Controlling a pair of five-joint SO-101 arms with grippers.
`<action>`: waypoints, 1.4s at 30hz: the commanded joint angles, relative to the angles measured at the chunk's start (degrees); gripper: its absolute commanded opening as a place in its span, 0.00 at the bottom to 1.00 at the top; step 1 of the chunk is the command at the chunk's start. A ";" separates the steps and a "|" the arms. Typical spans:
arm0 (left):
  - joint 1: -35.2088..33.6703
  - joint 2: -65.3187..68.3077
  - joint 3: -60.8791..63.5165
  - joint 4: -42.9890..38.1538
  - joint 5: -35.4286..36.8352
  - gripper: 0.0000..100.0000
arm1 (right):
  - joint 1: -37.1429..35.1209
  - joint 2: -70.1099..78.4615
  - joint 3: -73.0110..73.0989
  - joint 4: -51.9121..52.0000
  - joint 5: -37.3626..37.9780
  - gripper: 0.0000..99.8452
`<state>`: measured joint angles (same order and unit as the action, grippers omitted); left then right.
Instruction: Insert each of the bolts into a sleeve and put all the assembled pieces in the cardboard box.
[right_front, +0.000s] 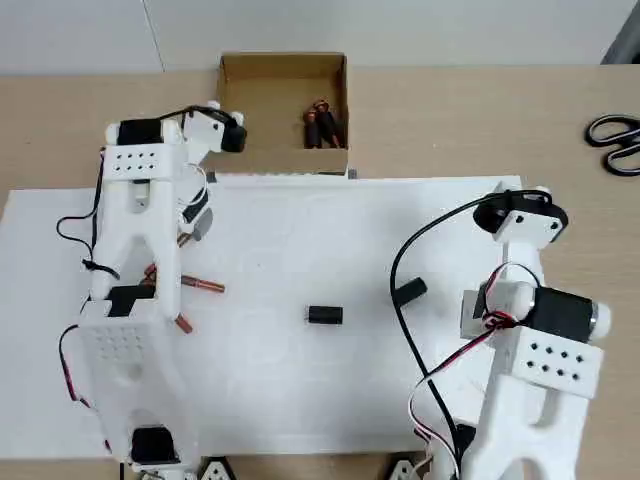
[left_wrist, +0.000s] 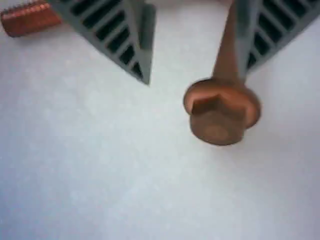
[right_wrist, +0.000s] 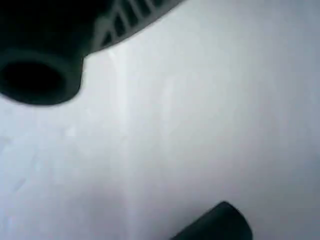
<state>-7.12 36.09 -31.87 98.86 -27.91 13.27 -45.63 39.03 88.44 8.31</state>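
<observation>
Presently, bolt: a copper-coloured hex-head metal bolt (left_wrist: 221, 112) lies on the matte white sheet (right_front: 300, 240), right of centre in the left wrist view, shank alongside one finger.
Left fingers: the grey ribbed plastic left fingers (left_wrist: 115, 35) stand spread, clamping nothing.
Right fingers: the ribbed right fingers (right_wrist: 125, 20) appear closed on a black tubular sleeve (right_wrist: 37, 77), upper left.
Handling: probably light, rigid, smooth and apt to roll; best pinched across the shank just behind the head, leaving the tip free.
Spare: a loose black sleeve (right_front: 324, 315) mid-sheet.
Box: the brown cardboard box (right_front: 283, 58), top centre, holds finished pieces (right_front: 322, 125).
</observation>
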 joint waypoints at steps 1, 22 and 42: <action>-0.35 -0.35 -1.98 1.14 -0.44 0.11 | 0.31 -0.66 -0.26 -1.10 -0.53 0.00; -3.69 10.55 -6.64 0.70 -1.76 0.11 | 0.31 -0.66 -0.26 -1.10 -0.35 0.00; -1.32 12.13 -7.87 1.14 -1.41 0.01 | 0.22 -0.66 -0.18 -1.10 -0.18 0.00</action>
<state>-8.79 48.40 -37.76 99.91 -29.49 13.27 -45.63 39.03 88.44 8.31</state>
